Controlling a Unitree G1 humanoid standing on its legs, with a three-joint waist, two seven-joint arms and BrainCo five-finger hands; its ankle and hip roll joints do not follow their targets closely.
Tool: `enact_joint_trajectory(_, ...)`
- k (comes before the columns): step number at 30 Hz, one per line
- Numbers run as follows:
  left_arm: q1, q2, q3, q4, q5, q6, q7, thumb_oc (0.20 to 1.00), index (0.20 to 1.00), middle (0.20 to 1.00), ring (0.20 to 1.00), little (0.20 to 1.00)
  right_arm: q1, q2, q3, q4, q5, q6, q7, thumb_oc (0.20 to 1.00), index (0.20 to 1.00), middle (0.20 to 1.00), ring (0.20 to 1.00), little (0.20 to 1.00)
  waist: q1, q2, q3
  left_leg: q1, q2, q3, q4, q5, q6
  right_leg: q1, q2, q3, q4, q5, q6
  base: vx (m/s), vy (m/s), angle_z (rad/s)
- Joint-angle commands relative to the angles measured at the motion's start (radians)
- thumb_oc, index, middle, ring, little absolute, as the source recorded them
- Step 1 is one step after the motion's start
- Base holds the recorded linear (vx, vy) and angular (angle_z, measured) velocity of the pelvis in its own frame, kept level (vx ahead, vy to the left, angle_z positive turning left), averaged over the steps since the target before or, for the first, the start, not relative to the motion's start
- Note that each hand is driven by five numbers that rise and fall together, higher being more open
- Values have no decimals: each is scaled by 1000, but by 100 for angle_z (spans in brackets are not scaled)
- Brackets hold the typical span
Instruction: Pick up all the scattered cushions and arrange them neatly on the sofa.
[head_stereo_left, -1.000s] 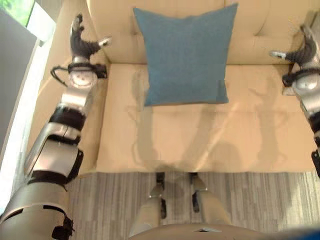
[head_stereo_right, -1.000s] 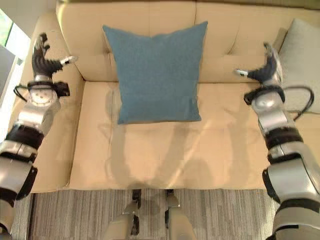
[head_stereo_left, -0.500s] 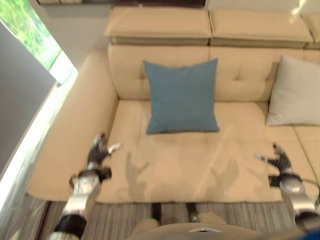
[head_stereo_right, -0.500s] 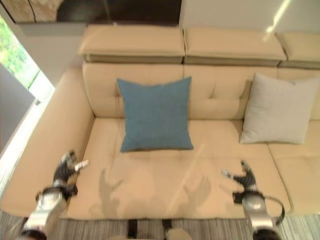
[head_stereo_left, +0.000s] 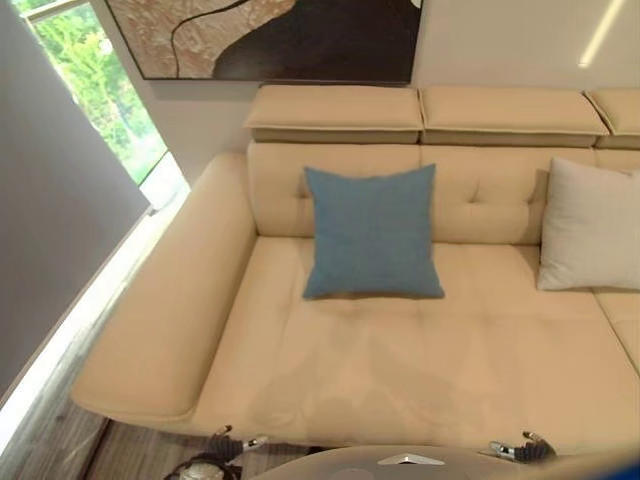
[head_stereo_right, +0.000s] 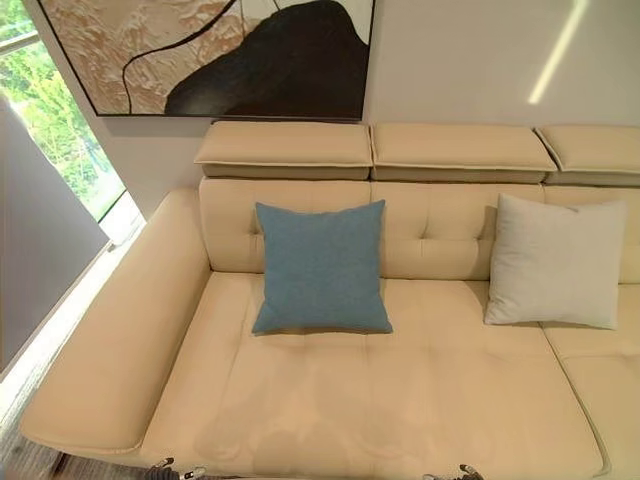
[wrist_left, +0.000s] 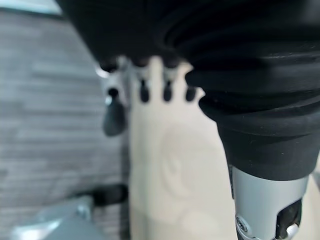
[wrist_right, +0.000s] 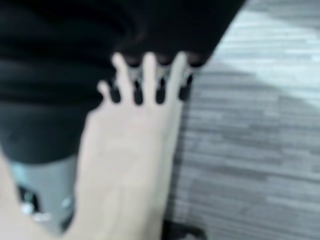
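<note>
A big beige sofa is being seen from above. A blue cushion is being propped upright against the sofa's back, near the sofa's left end, with its bottom edge resting on the seat. A light grey cushion is being leaned against the back too, toward the right end of the sofa, well apart from the blue one. Both cushions are being kept upright and tidy, and the front part of the seat is being left bare.

The left hand is being held low, just past the front edge of the sofa near its left corner. Its fingers are being held straight and spread, and nothing is being gripped by them. In the left wrist view the beige sofa edge and the grey striped floor are being shown beyond the fingertips.

The right hand is being held low as well, just past the front edge further to the right. Its fingers are being kept straight and apart, with nothing in them.

A dark and tan painting is being hung on the wall above the sofa's back. A window with green leaves outside is being shown beyond the left end.
</note>
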Motion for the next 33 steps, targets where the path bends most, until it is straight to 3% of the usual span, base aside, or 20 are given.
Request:
enact_joint_trajectory(1, -79, 30, -4, 0, 30, -15, 32, 1000, 1000, 1000, 1000, 1000, -53, -19, -5, -6, 21, -11, -16, 1000, 1000, 1000, 1000, 1000, -7, -21, 16, 37, 34, 33, 18, 66, -86, 37, -13, 16, 19, -35, 98, -172, 0, 5)
enact_joint_trajectory(2, -96, 25, -9, -7, 19, -19, 37, 1000, 1000, 1000, 1000, 1000, -78, -22, 3, 5, 25, -8, -22, 1000, 1000, 1000, 1000, 1000, 7, -39, 35, 11, -16, -51, 124, 13, -69, 16, -26, 41, 26, -18, 98, -169, 27, -4)
enact_joint_trajectory(4, -111, 17, -19, -16, 9, -18, 37, 1000, 1000, 1000, 1000, 1000, -84, -19, 3, 13, 29, 1, -22, 1000, 1000, 1000, 1000, 1000, 5, -42, 45, 15, -50, -120, 159, -41, -47, -42, -31, 86, 53, 10, 107, -216, 131, -54)
enact_joint_trajectory(7, -118, 9, -35, -15, 18, -14, 32, 1000, 1000, 1000, 1000, 1000, -97, -15, 4, 36, 23, 17, -24, 1000, 1000, 1000, 1000, 1000, -5, -38, 58, 13, -75, -107, 132, -73, -24, -76, -44, 128, 63, 31, 124, -120, 209, -61)
enact_joint_trajectory(10, -122, 22, -36, -13, 30, -14, 35, 1000, 1000, 1000, 1000, 1000, -112, -6, 10, 46, 12, 28, -23, 1000, 1000, 1000, 1000, 1000, 4, -48, 79, 11, -101, -78, 122, -79, -2, -115, -56, 174, 53, 87, 162, -143, 230, -67)
enact_joint_trajectory(11, -124, 29, -24, -11, 37, -16, 40, 1000, 1000, 1000, 1000, 1000, -131, 2, 20, 49, 1, 28, -25, 1000, 1000, 1000, 1000, 1000, 18, -49, 91, 5, -107, -40, 113, -78, 9, -146, -64, 180, 38, 117, 187, -224, 286, -125)
enact_joint_trajectory(13, -123, 41, -13, 0, 38, -17, 45, 1000, 1000, 1000, 1000, 1000, -148, 11, 27, 49, -2, 32, -22, 1000, 1000, 1000, 1000, 1000, 34, -47, 102, 3, -105, -3, 98, -67, 17, -183, -67, 156, 35, 135, 201, -216, 216, -156)
enact_joint_trajectory(14, -123, 49, -12, 1, 44, -17, 48, 1000, 1000, 1000, 1000, 1000, -154, 11, 36, 47, -12, 32, -22, 1000, 1000, 1000, 1000, 1000, 48, -39, 114, 1, -97, 15, 97, -61, 20, -189, -70, 94, 65, 113, 190, -201, 134, -153)
enact_joint_trajectory(16, -119, 58, -8, 4, 50, -14, 47, 1000, 1000, 1000, 1000, 1000, -157, 8, 44, 42, -19, 27, -21, 1000, 1000, 1000, 1000, 1000, 56, -29, 118, -17, -94, 31, 90, -39, 25, -180, -69, 31, 152, 62, 166, -205, 111, -96)
enact_joint_trajectory(17, -114, 62, -7, 4, 52, -14, 46, 1000, 1000, 1000, 1000, 1000, -153, 7, 45, 38, -18, 23, -21, 1000, 1000, 1000, 1000, 1000, 59, -19, 122, -13, -87, 34, 80, -26, 31, -153, -57, 17, 218, 12, 150, -179, 89, -62)
enact_joint_trajectory(21, -110, 58, -22, 19, 74, -5, 37, 1000, 1000, 1000, 1000, 1000, -185, 24, 49, 43, -14, 30, -26, 1000, 1000, 1000, 1000, 1000, 89, -2, 89, -26, -69, 50, 53, -5, 36, -59, -52, -17, 293, -96, 124, -130, 11, -14)
enact_joint_trajectory(23, -122, 47, -20, 31, 69, -3, 40, 1000, 1000, 1000, 1000, 1000, -189, 30, 56, 36, -13, 27, -23, 1000, 1000, 1000, 1000, 1000, 116, -18, 79, -36, -78, 64, 64, -3, 28, 15, -71, -56, 192, -93, 125, -85, -68, -30)
enact_joint_trajectory(26, -141, 37, -29, 48, 66, -3, 44, 1000, 1000, 1000, 1000, 1000, -208, 49, 71, 33, 2, 26, -33, 1000, 1000, 1000, 1000, 1000, 104, -34, 71, -51, -71, 57, 86, 5, 9, 38, -36, -10, 103, -88, 116, -54, -134, -15)
enact_joint_trajectory(30, -172, 25, -52, 64, 61, 4, 44, 1000, 1000, 1000, 1000, 1000, -204, 52, 58, 41, 33, 31, -38, 1000, 1000, 1000, 1000, 1000, 92, -50, 91, -83, -71, 47, 138, 10, -13, 59, -18, -14, 52, -60, 100, -92, -95, 37)
enact_joint_trajectory(33, -186, 19, -68, 70, 65, 7, 46, 1000, 1000, 1000, 1000, 1000, -208, 59, 59, 59, 45, 38, -43, 1000, 1000, 1000, 1000, 1000, 100, -64, 104, -102, -103, -39, 213, -16, -13, 44, -14, 7, 54, -41, 92, -111, -30, 12)
